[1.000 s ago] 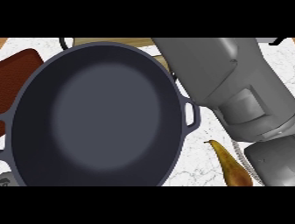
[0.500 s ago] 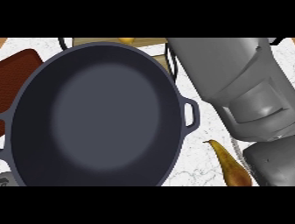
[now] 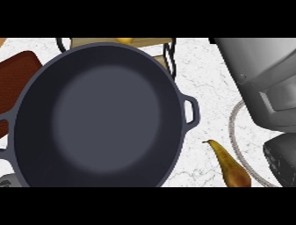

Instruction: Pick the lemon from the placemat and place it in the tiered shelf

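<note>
A grey forearm (image 3: 273,83) fills the right side beside the dark pot (image 3: 101,116) on the counter (image 3: 205,74); neither hand shows, so finger state is undeterminable.

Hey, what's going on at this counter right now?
A big dark pan fills most of the view. A grey forearm comes in at the right, but neither hand shows. A sliver of yellow peeks out by the shelf above the pan, too little to identify. A brown curved fruit lies at the lower right, and a reddish mat lies at the left.
</note>
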Robot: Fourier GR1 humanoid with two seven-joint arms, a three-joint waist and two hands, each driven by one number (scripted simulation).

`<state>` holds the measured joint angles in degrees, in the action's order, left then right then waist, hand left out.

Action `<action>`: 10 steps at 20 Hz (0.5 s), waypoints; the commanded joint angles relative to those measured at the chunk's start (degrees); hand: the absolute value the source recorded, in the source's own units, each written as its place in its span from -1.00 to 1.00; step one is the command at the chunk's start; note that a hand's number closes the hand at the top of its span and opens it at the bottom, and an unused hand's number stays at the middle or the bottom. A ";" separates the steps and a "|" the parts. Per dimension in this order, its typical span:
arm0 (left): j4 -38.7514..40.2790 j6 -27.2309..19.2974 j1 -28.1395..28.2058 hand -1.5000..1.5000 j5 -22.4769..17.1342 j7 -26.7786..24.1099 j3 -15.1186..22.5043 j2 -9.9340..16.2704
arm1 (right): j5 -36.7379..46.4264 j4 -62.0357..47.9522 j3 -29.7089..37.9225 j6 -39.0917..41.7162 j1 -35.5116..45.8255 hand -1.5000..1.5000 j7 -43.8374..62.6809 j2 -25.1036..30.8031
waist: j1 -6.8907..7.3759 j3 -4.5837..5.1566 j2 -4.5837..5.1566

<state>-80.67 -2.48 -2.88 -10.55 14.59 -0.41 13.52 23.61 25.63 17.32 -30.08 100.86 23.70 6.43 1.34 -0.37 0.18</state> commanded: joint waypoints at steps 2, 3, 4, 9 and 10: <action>2.83 -1.36 -1.21 0.00 -0.04 3.06 -0.22 -1.18 | 1.03 0.35 1.02 -5.18 -2.18 -1.00 1.44 4.65 | -0.96 0.41 0.14; 4.06 -0.19 0.58 0.00 0.67 1.46 0.46 -0.83 | 0.99 0.53 1.64 -4.04 -1.40 -1.00 3.11 8.25 | -1.38 0.42 0.08; 1.84 0.46 -0.58 0.00 -1.08 4.80 -1.01 0.80 | 0.25 0.73 2.44 -5.91 -3.17 -1.00 2.69 7.25 | -0.93 0.39 0.05; 0.92 0.83 3.84 0.00 -0.46 1.71 -0.72 -0.15 | -3.90 6.31 5.18 -0.79 -7.72 -1.00 2.78 12.57 | -1.41 0.35 -0.36; -0.38 -1.67 2.16 0.00 1.17 4.25 1.15 -1.84 | -3.86 7.07 4.75 0.25 -8.30 -1.00 2.28 13.21 | -1.49 0.34 -0.34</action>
<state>-81.61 -2.67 -1.94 -10.64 15.84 -1.31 13.55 21.37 30.00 21.10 -32.27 94.79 25.63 16.42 0.17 -0.44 -0.26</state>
